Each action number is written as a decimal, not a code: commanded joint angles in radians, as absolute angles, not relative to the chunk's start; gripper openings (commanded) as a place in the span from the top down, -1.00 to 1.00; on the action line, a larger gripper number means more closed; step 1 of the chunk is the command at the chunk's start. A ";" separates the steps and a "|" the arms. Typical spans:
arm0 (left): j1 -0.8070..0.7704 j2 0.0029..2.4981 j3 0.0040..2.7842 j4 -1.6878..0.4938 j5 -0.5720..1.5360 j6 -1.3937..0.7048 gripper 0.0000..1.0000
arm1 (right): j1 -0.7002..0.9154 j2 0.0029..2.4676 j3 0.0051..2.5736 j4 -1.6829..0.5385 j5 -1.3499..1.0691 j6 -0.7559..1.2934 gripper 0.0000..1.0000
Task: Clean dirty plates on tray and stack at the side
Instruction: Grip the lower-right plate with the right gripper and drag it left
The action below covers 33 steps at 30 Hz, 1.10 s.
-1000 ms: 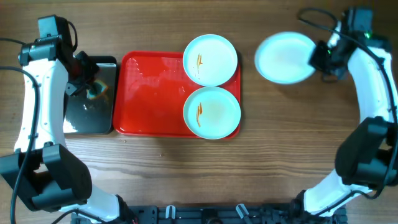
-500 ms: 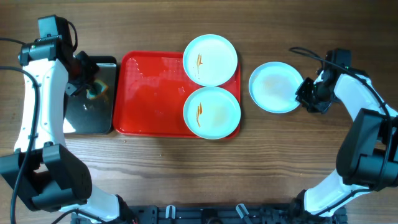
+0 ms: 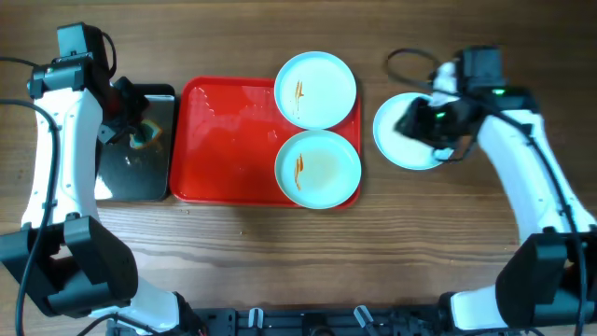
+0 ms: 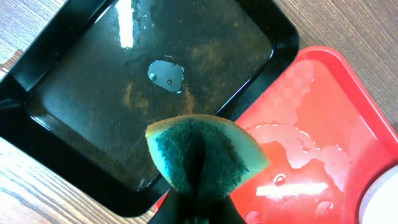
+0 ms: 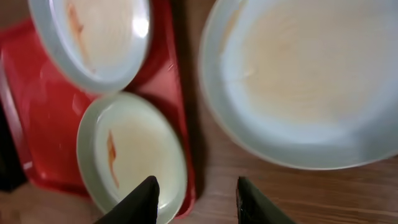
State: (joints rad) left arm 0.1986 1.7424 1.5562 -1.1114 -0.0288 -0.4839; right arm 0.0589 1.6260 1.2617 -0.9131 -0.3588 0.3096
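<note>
Red tray [image 3: 224,140] carries two smeared plates [image 3: 315,89] left of the right fingers [image 5: 140,199], which are partly open and empty, arm bent over a third plate [image 3: 396,145] on the surface [image 3: 448,233]. Left fingers [image 4: 186,211] pinch a sponge [image 4: 205,152].

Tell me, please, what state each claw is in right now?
Left claw: closed on the sponge.
Right claw: open, holding nothing.

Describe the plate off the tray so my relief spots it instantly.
Find the red tray, then look just past its right edge onto bare wood. One plate lies there under the right arm; unlike the tray's two plates, it has no orange streak.
</note>
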 commanded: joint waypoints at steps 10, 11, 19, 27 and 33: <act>0.201 1.751 1.550 -1.112 -0.043 -0.475 0.92 | 0.364 1.686 1.021 -0.743 -0.284 0.511 0.24; 0.201 1.751 1.550 -1.112 -0.043 -0.476 0.92 | 0.369 1.700 1.022 -0.740 -0.285 0.517 0.24; 0.200 1.751 1.550 -1.112 -0.043 -0.475 0.92 | 0.369 1.756 1.022 -0.746 -0.289 0.472 0.46; 0.200 1.751 1.550 -1.108 -0.043 -0.475 0.92 | 0.386 1.777 1.075 -0.765 -0.322 0.376 0.91; 0.200 1.751 1.550 -1.108 -0.042 -0.449 0.92 | 0.500 1.777 1.205 -0.762 -0.311 0.428 0.91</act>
State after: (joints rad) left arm 0.1986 1.7428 1.5562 -1.1103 -0.0288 -0.4721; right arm 0.4469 1.7638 1.1252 -0.7811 -0.3122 0.3992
